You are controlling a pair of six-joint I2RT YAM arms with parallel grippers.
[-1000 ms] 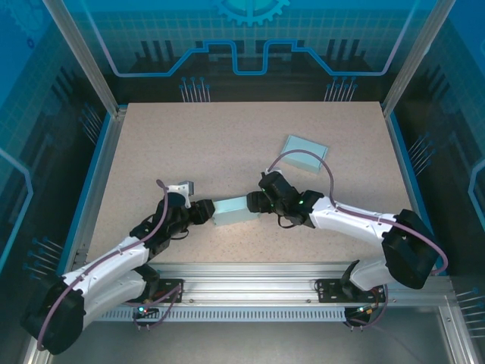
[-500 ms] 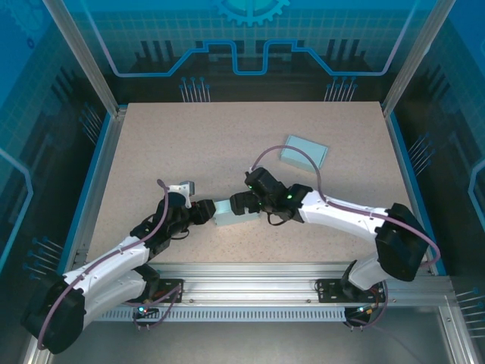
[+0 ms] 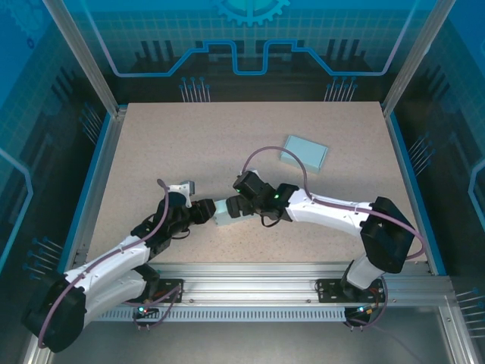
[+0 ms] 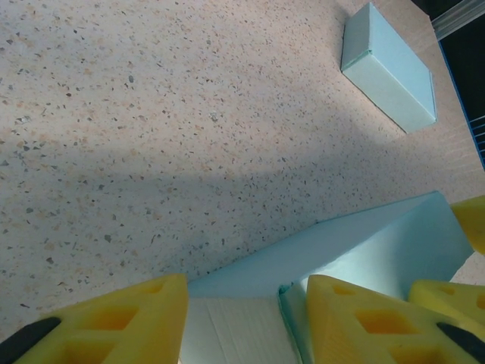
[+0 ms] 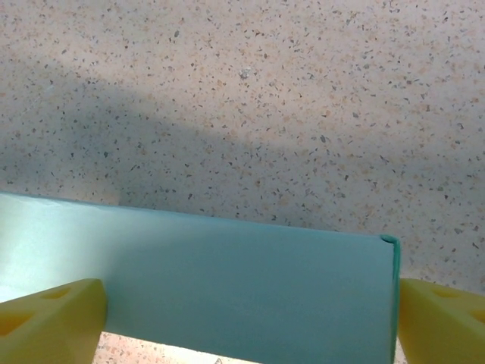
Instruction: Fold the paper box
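Observation:
The light-blue paper box [image 3: 224,215] lies low over the table between my two grippers. In the left wrist view its white inside [image 4: 231,330] and a turned-in flap sit between the yellow fingers, and its blue body [image 4: 379,243] runs off to the right. My left gripper [image 3: 206,212] [image 4: 246,326] is shut on that near end. My right gripper [image 3: 233,206] [image 5: 250,318] stands wide open astride the box's other end, one yellow fingertip [image 5: 53,318] in front of the blue wall [image 5: 242,280] and the other just past its corner.
A second, closed light-blue box [image 3: 305,152] [image 4: 390,68] lies flat at the back right of the speckled table [image 3: 189,144]. An aluminium rail [image 3: 265,280] runs along the near edge, and blue side walls border the table.
My right gripper has slid left along the box toward my left gripper, covering more of it. The left arm and the box have stayed where they were.

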